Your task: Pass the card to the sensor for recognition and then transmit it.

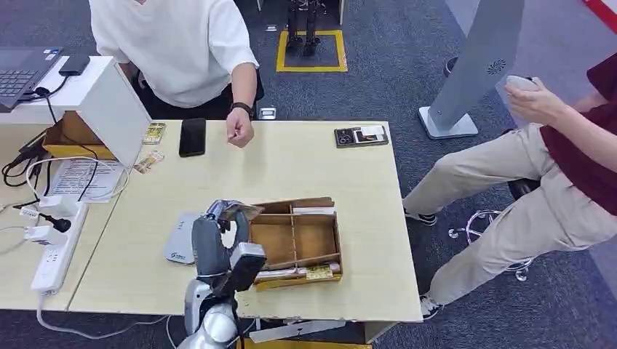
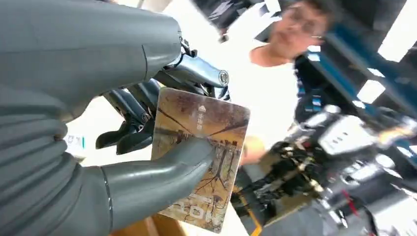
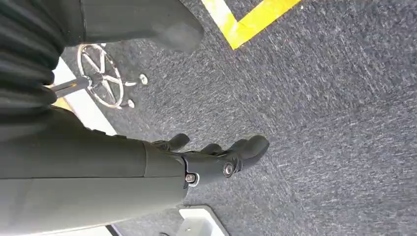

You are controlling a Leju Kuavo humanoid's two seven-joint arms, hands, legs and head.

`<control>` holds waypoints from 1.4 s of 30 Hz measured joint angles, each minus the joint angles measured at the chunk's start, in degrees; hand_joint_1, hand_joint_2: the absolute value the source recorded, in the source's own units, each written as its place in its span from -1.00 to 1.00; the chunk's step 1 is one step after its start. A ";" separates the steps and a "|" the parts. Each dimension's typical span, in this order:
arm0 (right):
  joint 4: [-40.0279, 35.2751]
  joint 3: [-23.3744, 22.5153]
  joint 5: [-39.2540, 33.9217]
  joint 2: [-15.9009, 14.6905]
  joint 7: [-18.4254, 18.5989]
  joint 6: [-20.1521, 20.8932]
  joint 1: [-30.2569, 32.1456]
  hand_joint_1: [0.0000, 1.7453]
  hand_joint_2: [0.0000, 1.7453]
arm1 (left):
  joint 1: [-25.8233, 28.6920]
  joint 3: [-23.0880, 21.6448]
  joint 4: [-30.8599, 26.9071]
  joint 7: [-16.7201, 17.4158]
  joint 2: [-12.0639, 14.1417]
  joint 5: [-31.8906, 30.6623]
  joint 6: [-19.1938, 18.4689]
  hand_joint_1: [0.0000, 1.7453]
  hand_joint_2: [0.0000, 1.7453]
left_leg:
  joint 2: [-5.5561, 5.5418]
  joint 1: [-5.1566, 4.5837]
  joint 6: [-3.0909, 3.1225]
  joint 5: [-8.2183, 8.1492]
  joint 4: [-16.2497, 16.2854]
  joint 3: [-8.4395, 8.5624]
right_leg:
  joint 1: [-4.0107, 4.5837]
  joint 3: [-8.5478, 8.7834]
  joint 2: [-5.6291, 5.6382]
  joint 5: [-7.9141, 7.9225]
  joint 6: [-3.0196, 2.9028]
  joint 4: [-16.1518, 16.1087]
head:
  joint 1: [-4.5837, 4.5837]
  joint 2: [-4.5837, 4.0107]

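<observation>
My left hand [image 1: 218, 233] is raised over the table between the grey sensor pad [image 1: 179, 240] and the wooden card box [image 1: 295, 240]. It pinches a brown card with a tree picture [image 2: 204, 152] between the thumb [image 2: 162, 172] and the dark fingers [image 2: 137, 113]; in the head view the card [image 1: 244, 211] shows at the top of the hand. The sensor pad lies flat on the table just left of the hand. My right hand [image 3: 216, 157] hangs over the dark carpet with fingers loosely extended and nothing in it.
A person in a white shirt leans over the table's far edge, a hand [image 1: 239, 133] near a black phone [image 1: 192, 137]. A second person sits at the right [image 1: 553, 167]. A power strip [image 1: 54, 247], cables and a white stand [image 1: 109, 102] crowd the left side.
</observation>
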 joint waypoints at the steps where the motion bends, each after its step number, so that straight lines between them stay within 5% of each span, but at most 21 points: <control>1: 0.00 0.00 0.18 0.04 0.11 -0.07 0.01 -1.00 1.00 | -1.32 0.00 0.37 1.03 -0.02 2.49 -0.02 1.00 1.00 | 0.00 0.00 0.01 0.01 0.00 0.00 | 0.00 0.01 0.00 0.02 0.00 0.00 | 0.00 0.00; 4: 0.02 0.09 0.85 0.15 0.28 -0.07 -0.02 -1.00 1.00 | -5.55 0.00 2.34 3.06 0.11 7.40 -0.07 1.00 1.00 | -0.01 -0.01 -0.01 0.05 0.01 0.00 | 0.00 0.02 0.00 0.05 -0.03 0.00 | 0.00 0.00; 12: 0.26 0.48 1.79 0.17 0.52 -0.07 -0.10 -1.00 1.00 | -14.79 0.42 8.35 4.85 1.53 8.12 -0.07 1.00 1.00 | -0.01 0.00 -0.03 0.07 0.01 0.00 | 0.00 0.03 -0.01 0.05 -0.03 0.02 | 0.00 0.00; 20: 0.46 1.42 2.84 0.20 1.51 -0.02 -0.23 -1.00 1.00 | -19.46 2.29 13.85 8.98 2.36 5.01 -0.07 1.00 1.00 | -0.02 0.00 -0.03 0.07 0.01 -0.02 | 0.00 0.01 -0.01 0.05 -0.03 0.02 | 0.00 0.00; 31: 0.59 1.75 2.97 0.22 1.64 -0.04 -0.53 -1.00 1.00 | -21.90 4.68 18.53 8.98 2.56 4.12 -0.07 1.00 1.00 | -0.03 0.00 -0.04 0.07 0.01 -0.03 | 0.00 0.02 -0.01 0.04 -0.03 0.02 | 0.00 0.00; 36: 0.70 2.25 3.74 0.26 2.36 0.11 -1.08 -1.00 1.00 | -23.85 7.04 20.68 11.95 2.47 -4.70 -0.07 1.00 1.00 | -0.02 0.00 -0.04 0.07 0.01 -0.03 | 0.00 0.00 0.00 0.05 -0.03 0.02 | 0.00 0.00; 37: 0.70 2.38 3.83 0.31 2.54 0.11 -1.21 -1.00 1.00 | -24.16 7.70 21.36 12.10 2.47 -5.65 -0.04 0.90 1.00 | -0.02 0.00 -0.04 0.07 0.01 -0.02 | 0.00 0.00 0.00 0.05 -0.03 0.02 | 0.00 0.00; 38: 0.72 2.56 3.82 0.37 2.73 0.13 -1.32 -1.00 1.00 | -24.42 8.22 22.06 12.23 2.45 -6.22 -0.07 -0.88 1.00 | -0.02 0.00 -0.04 0.08 0.01 -0.02 | 0.00 0.00 0.00 0.05 -0.03 0.02 | 0.00 0.00; 42: 0.72 3.06 3.76 0.41 2.67 0.13 -1.40 -1.00 1.00 | -24.60 10.34 23.98 11.53 1.97 -7.57 -0.07 -1.00 1.00 | -0.03 0.00 -0.06 0.09 0.01 -0.02 | 0.00 0.01 -0.01 0.05 -0.03 0.03 | 0.00 0.00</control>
